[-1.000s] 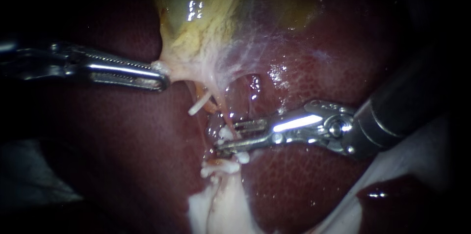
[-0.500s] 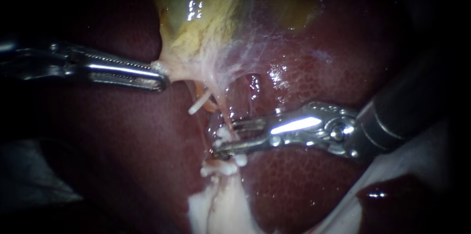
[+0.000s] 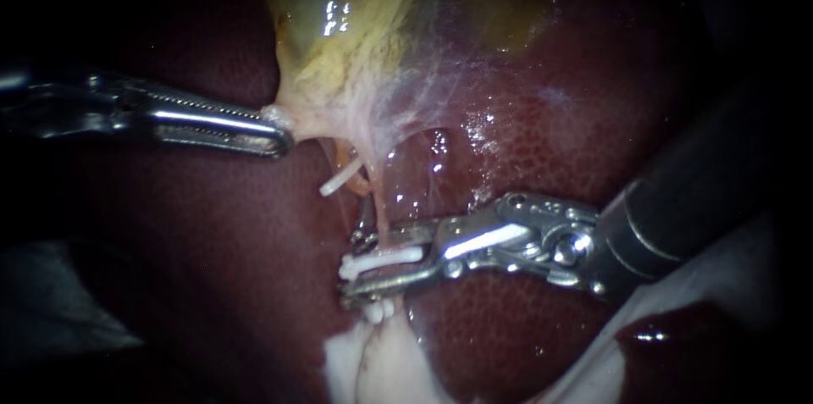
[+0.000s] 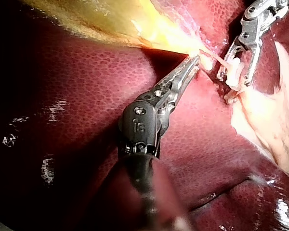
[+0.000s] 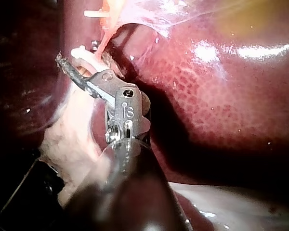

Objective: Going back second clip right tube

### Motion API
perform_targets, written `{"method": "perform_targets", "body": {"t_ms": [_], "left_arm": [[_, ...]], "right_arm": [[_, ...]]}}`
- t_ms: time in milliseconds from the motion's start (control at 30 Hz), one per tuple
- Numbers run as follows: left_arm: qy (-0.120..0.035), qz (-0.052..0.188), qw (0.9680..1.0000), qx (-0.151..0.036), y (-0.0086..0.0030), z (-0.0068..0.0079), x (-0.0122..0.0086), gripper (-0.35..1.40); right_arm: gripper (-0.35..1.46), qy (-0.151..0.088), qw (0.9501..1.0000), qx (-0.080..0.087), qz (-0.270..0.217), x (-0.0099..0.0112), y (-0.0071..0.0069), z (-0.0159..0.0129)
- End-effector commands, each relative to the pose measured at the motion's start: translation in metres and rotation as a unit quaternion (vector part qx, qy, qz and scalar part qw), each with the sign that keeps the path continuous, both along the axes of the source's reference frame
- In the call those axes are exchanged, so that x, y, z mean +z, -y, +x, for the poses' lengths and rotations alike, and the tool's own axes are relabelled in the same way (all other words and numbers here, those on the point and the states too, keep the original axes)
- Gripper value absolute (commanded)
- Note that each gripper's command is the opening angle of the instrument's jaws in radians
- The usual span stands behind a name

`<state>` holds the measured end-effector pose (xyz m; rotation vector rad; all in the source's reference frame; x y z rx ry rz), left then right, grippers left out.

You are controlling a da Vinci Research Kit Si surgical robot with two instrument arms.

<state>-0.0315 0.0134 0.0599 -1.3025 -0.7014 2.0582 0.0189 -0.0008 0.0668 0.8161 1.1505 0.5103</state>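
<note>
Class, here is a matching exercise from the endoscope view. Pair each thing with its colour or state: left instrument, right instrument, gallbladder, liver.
Things:
1. left instrument
2. right instrument
3. gallbladder
4. liver

Colour or state:
A. dark red, mottled
B. jaws open, white clip between them
C. pale yellow
D. jaws shut on pale tissue

Pairs: 1-D, 2-B, 3-C, 4-A.
</note>
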Motion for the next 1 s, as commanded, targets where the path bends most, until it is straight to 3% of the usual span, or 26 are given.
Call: {"method": "perform_targets", "body": {"t_ms": [33,267,400,567,733,833,1000], "left_arm": [[0.0,0.0,1.0,0.0,0.0,0.0,0.0,-0.35],[0.0,0.0,1.0,0.0,0.0,0.0,0.0,-0.35],[0.0,0.0,1.0,0.0,0.0,-0.0001,0.0001,-0.35],[0.0,0.0,1.0,0.0,0.0001,-0.0001,0.0001,-0.35],[0.0,0.0,1.0,0.0,0.0001,0.0,0.0001,-0.35],[0.0,-0.001,1.0,0.0,0.0001,0.0001,0.0001,-0.35],[0.0,0.0,1.0,0.001,0.0002,0.0002,0.0001,-0.35]], "right_arm": [[0.49,-0.002,1.0,-0.001,-0.008,0.0,0.0,0.0001],[0.47,-0.014,0.9988,-0.008,-0.047,0.0004,-0.0002,0.0002],[0.47,-0.003,0.9985,-0.014,-0.052,0.0011,-0.0008,-0.0001],[0.48,0.022,0.9977,-0.005,-0.064,0.0019,-0.0016,-0.0012],[0.49,0.021,0.9966,-0.006,-0.079,0.002,-0.0019,-0.0022],[0.49,0.02,0.9947,-0.007,-0.101,0.0015,-0.0018,-0.0033],[0.5,0.027,0.9856,0.0,-0.167,-0.0009,-0.0027,-0.0062]]}}
